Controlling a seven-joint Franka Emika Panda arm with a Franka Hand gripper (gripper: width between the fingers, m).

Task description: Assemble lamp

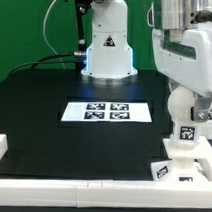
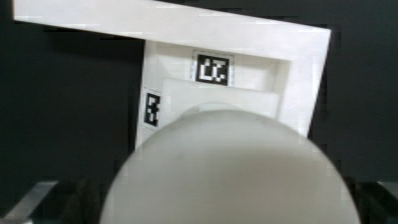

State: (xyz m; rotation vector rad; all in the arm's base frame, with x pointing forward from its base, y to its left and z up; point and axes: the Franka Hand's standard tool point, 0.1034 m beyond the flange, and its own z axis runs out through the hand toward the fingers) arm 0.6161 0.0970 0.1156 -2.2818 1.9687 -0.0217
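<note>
In the exterior view my gripper (image 1: 192,116) is at the right, open around the white bulb (image 1: 183,137), which stands upright on the flat square base (image 1: 188,163). In the wrist view the bulb's round head (image 2: 222,160) fills the space between my dark fingers (image 2: 71,200). Beyond it lies the base (image 2: 240,70) with two black-and-white tags. Whether the bulb's foot touches the base I cannot tell. The shade is partly in view at the exterior view's right edge.
The marker board (image 1: 107,111) lies in the middle of the black table. The white robot pedestal (image 1: 105,44) stands behind it. A low white rail (image 1: 60,188) runs along the table's front edge and the exterior view's left corner.
</note>
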